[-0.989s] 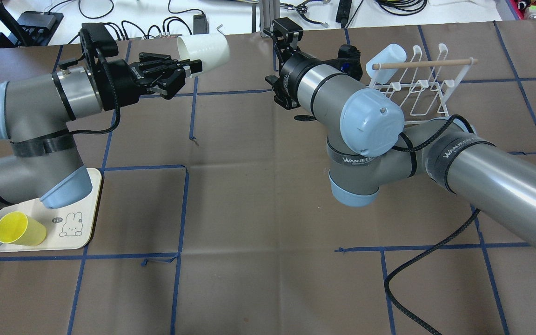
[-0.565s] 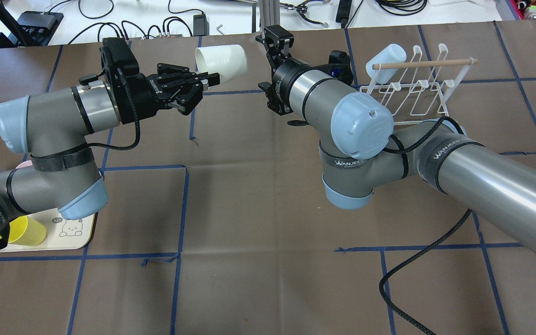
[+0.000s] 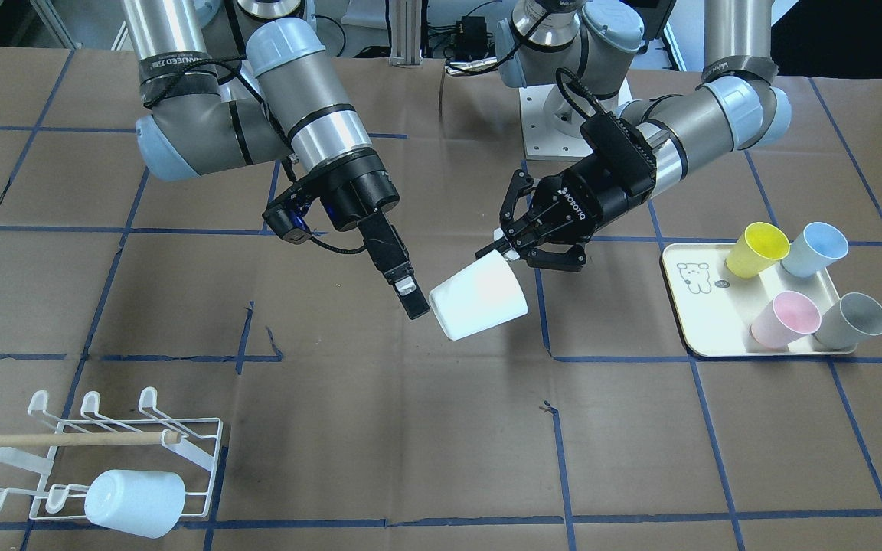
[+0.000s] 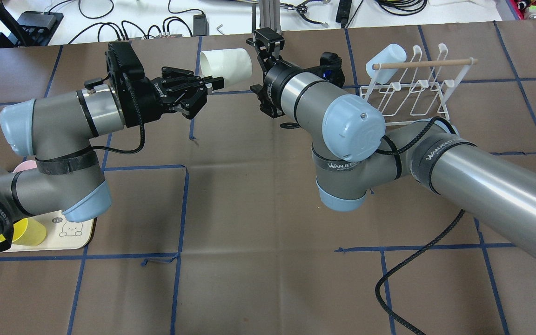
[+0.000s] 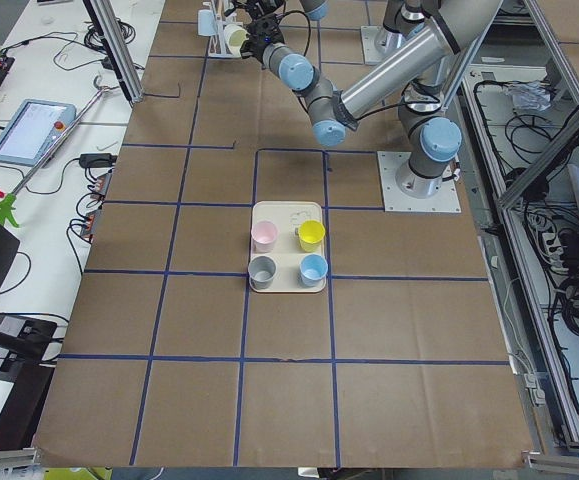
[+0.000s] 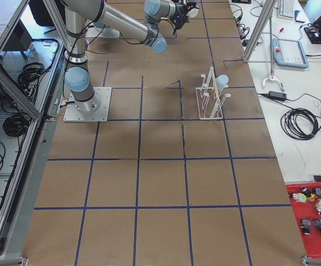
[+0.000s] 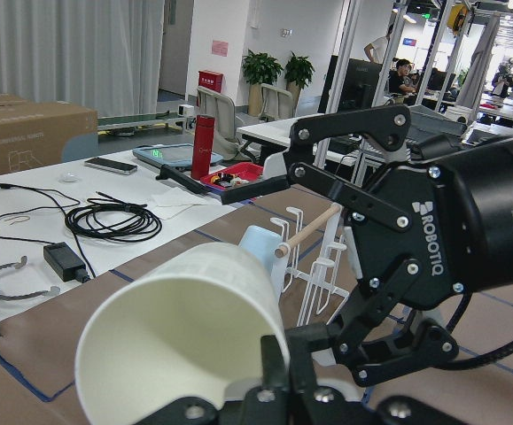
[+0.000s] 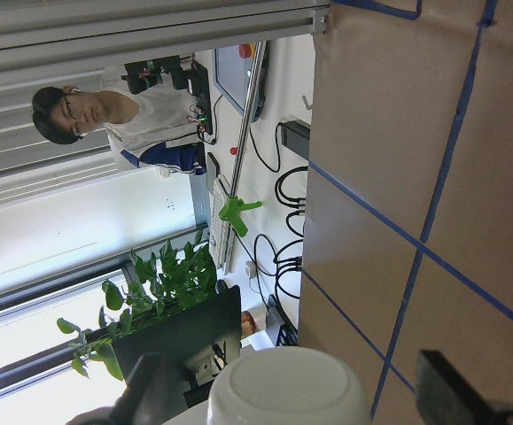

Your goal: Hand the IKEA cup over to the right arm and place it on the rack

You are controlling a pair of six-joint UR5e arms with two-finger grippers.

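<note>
Left gripper pinching 1 white cup, right gripper spread, 4 cups on tray

My left arm and right arm are silver-grey tubes with pale blue joint caps and black bands lettered WANJEED in white; one right cap shows a small screw. My left gripper and right gripper are black, two-fingered, marked ROBOTIQ, with silver screws at the links. Black cables loop along both arms.
</note>
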